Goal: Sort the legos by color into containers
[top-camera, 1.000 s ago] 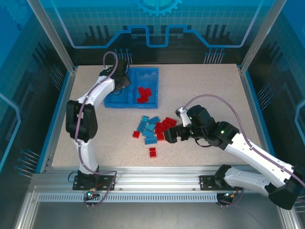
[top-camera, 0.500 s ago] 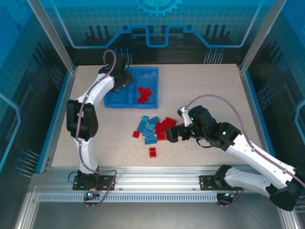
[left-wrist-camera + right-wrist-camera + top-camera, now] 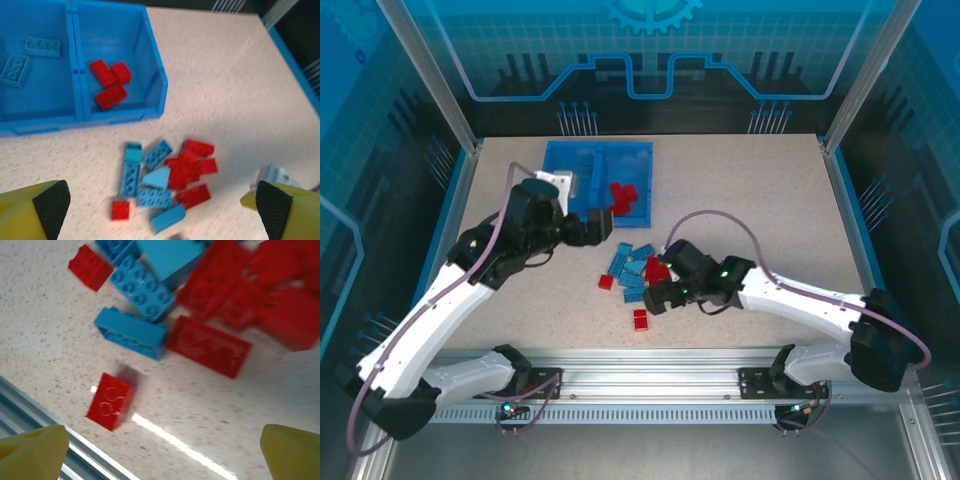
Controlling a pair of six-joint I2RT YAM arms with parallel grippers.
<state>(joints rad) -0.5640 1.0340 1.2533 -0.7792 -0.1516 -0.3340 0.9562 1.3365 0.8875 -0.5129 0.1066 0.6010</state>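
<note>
Nearest you: right gripper (image 3: 162, 452), jaws wide and empty, hangs low over a lone red brick (image 3: 110, 401) at the front of the loose legos (image 3: 642, 268). You're likely lining up a pick. Beyond, left gripper (image 3: 160, 205), also spread and empty, faces the pile. Farthest, bin (image 3: 155, 75): blue bricks (image 3: 27, 55) in its left compartment, red ones (image 3: 110, 82) in its right.

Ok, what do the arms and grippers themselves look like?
Both the left arm and right arm are white shells with black joints, each trailing a mauve cable. A green light glows near the right wrist. The left gripper and right gripper are black with yellow fingers; the left ones have black pads.
</note>
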